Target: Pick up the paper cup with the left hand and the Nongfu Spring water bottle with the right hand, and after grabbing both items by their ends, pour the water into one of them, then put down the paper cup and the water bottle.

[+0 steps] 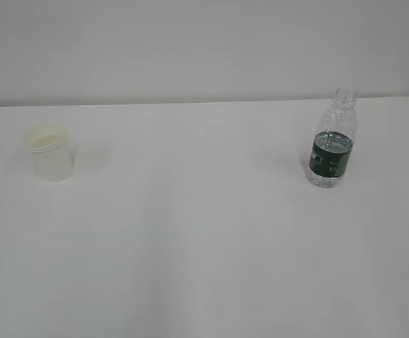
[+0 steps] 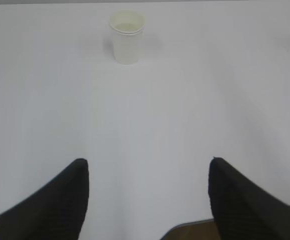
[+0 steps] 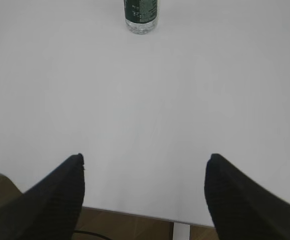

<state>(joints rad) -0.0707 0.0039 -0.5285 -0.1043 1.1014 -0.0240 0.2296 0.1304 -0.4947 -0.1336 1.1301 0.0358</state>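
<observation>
White table (image 1: 204,246): one, bare surface, held both task items, well apart from each other.
Progress: looked like the very start or the very end; cup and bottle both stood upright on the table, neither one held. Which of the two it was, could not tell from the frames.
Done: nothing that could be confirmed; bottle was only part full, but no pour was visible.
Left (judged): if at the start, everything — pick cup, pick bottle, pour, set both down.
Left gripper (image 2: 147,200): one, fingers spread wide, nothing between them, well above the near table edge, cup far ahead of it.
Right gripper (image 3: 145,195): one, fingers spread wide, empty, at the near table edge, bottle far ahead at the top of its view.
Arms in exterior view: none showed.
Water bottle (image 1: 332,141): one, clear plastic, dark green label, no cap, upright on the right side of the table towards the back.
Water (image 1: 329,177): clear, level sat about at the label top.
Paper cup (image 1: 48,151): one, off-white, upright, left side of the table; contents too faint to tell.
</observation>
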